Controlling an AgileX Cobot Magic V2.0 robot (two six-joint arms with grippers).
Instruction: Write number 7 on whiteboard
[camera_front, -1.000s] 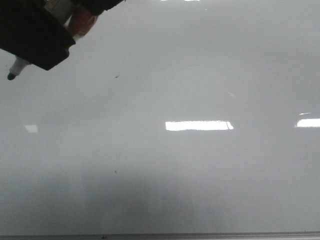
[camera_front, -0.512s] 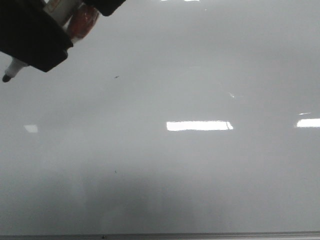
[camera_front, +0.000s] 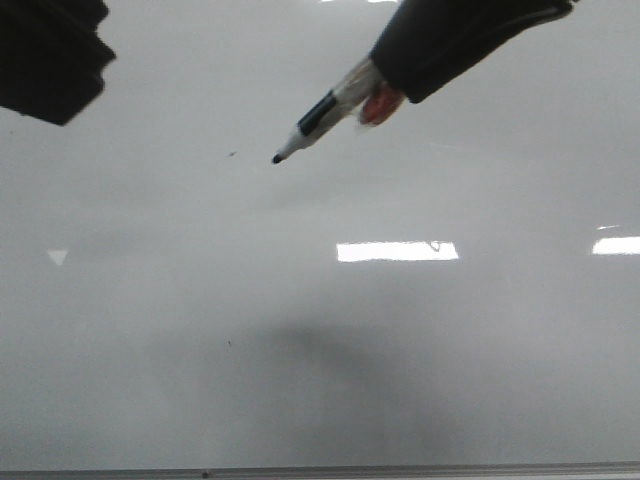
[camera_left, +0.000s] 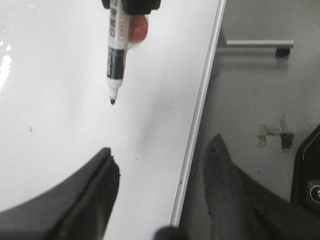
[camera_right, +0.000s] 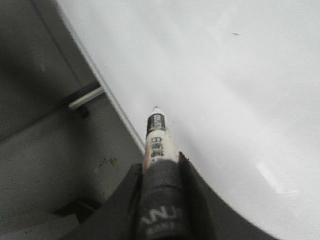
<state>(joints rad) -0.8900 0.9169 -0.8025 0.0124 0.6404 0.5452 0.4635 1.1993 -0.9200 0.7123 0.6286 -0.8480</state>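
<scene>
The whiteboard (camera_front: 400, 350) fills the front view, glossy pale grey with bright light reflections. No drawn number 7 shows on it, only tiny specks. My right gripper (camera_front: 385, 82) reaches in from the top right, shut on a black-and-white marker (camera_front: 315, 125) with a red piece beside its barrel. The marker's black tip points down-left over the upper middle of the board, with no line under it. The right wrist view shows the fingers (camera_right: 160, 162) clamped on the marker (camera_right: 157, 135). My left gripper (camera_front: 45, 60) is at the top left; its fingers (camera_left: 161, 145) are open and empty.
The board's thin grey frame edge runs along the near side (camera_front: 320, 470) and shows in the left wrist view (camera_left: 200, 110). Beyond it lies grey floor with a metal bar and a caster (camera_left: 257, 44). Small dark specks (camera_front: 233, 154) sit on the board.
The marker moved from the far top left to the upper middle, held from the top right. The left gripper stays at the top left without the marker in front of it.
</scene>
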